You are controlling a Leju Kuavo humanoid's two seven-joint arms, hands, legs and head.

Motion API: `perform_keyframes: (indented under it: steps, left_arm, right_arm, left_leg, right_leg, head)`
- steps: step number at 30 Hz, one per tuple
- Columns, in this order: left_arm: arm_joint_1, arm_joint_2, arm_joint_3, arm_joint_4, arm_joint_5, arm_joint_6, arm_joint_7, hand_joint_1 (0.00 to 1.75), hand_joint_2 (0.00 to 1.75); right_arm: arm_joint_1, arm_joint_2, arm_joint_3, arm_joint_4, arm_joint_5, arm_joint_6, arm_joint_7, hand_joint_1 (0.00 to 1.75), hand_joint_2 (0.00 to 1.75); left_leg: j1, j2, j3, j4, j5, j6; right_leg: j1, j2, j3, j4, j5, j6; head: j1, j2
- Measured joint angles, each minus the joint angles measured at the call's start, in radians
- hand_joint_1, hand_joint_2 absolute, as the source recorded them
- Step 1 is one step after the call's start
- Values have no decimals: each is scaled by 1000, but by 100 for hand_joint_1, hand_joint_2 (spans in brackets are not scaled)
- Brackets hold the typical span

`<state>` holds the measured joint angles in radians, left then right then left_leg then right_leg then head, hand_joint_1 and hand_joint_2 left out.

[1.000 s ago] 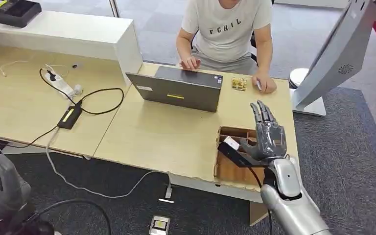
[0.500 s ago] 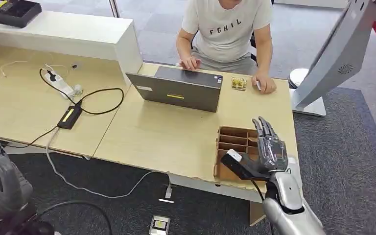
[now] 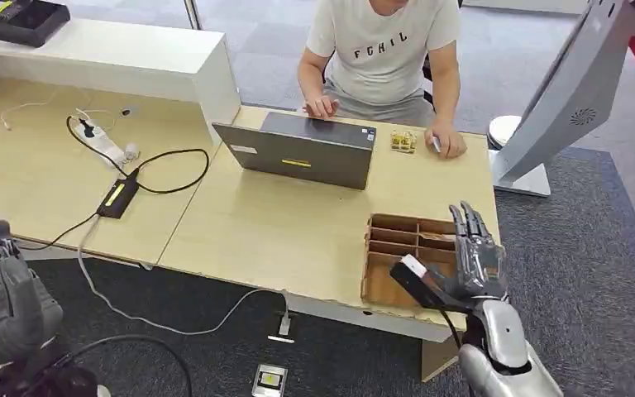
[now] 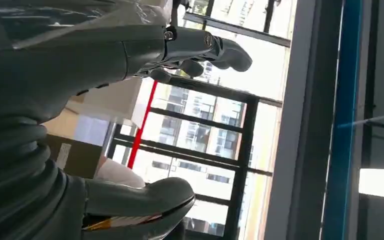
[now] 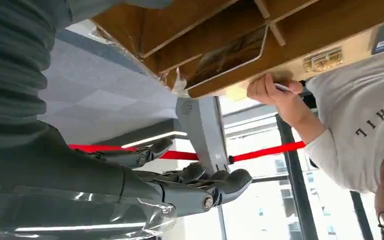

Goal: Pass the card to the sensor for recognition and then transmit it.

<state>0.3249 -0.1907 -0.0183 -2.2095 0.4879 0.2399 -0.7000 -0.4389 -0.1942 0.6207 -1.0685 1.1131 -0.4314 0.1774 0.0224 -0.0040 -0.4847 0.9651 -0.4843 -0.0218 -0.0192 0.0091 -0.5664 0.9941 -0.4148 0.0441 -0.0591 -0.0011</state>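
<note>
- Our right hand is raised over the wooden divider box, fingers pointing up, holding nothing.
- Our left hand is raised beside the desk, holding nothing.
- Across from us, a person rests both hands by the laptop.
- A black adapter and its cable lie on the desk's left.

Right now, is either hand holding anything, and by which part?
No, neither hand holds anything.

Empty right hand now lower and nearer, over wooden box's near edge.
</note>
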Motion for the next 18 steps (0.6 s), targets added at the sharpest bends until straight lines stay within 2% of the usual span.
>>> perform_keyframes:
  steps: [9, 18]
  left_arm:
    - [-14, 17, -8, 19, 5, 13, 0, 0, 175]
    - [-27, 32, -19, 30, 5, 27, 0, 0, 175]
  right_arm:
    - [29, -14, -18, -41, -5, 10, -10, 0, 175]
    - [33, 4, -16, -58, -6, 40, -42, 0, 175]
  left_leg:
    - [0, 0, 0, 0, 0, 0]
    - [0, 0, 0, 0, 0, 0]
  right_leg:
    - [0, 0, 0, 0, 0, 0]
    - [0, 0, 0, 0, 0, 0]
  head:
    - [0, 0]
    - [0, 0]
